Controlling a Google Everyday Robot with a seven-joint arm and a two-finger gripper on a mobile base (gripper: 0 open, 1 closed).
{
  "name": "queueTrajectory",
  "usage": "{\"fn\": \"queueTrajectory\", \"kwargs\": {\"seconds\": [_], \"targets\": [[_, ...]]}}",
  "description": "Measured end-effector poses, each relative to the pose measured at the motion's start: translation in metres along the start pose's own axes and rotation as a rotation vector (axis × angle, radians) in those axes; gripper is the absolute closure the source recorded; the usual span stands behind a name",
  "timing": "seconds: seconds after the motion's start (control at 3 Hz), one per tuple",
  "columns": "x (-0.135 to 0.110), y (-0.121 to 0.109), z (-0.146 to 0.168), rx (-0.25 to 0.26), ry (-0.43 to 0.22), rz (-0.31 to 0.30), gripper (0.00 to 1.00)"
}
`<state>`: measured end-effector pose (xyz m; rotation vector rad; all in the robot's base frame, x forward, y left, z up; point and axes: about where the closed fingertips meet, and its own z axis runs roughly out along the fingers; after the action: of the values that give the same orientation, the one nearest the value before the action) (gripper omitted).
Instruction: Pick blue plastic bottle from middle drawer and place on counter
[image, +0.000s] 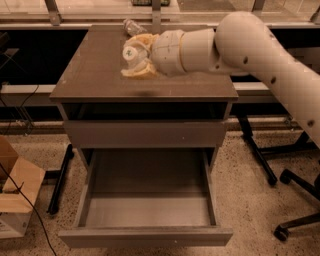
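Gripper: the gripper (134, 57) hangs over the middle of the counter (85, 80), a little toward the far side, at the end of the arm (250, 45) reaching in from the right
Grasp: its tan fingers (140, 72) are closed around the blue plastic bottle (131, 52), one above and one below, with the white cap facing the near left
Why held so: the bottle lies sideways in the grasp, well above the slab, which looks like a carry pose chosen for a gentle set-down
Bottle's place: over the counter, out of the drawer, not yet released; it does not touch the top
Middle drawer: the middle drawer (145, 212) stands pulled out toward the near side, its grey box bare, which fits the pick being done
Closed front: a plain drawer panel (145, 134) sits shut above it
Surface: glossy brown-grey, flat, with open room to the left of the gripper for placing
Far edge: a clear bottle (131, 25) lies near the back, just beyond the gripper, worth avoiding
Room: speckled floor (260, 200), a cardboard box (15, 190) at near left, chair bases (295, 220) at right
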<state>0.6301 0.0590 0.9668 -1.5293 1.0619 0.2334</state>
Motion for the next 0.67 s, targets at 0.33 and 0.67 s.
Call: {"fn": "queueTrajectory", "kwargs": {"seconds": [0.33,0.67], "targets": [[0.0,-0.047,0.029,-0.007,0.009,-0.107,1.0],[0.012,-0.074,0.063,-0.037,0.059,-0.193,1.0]]}}
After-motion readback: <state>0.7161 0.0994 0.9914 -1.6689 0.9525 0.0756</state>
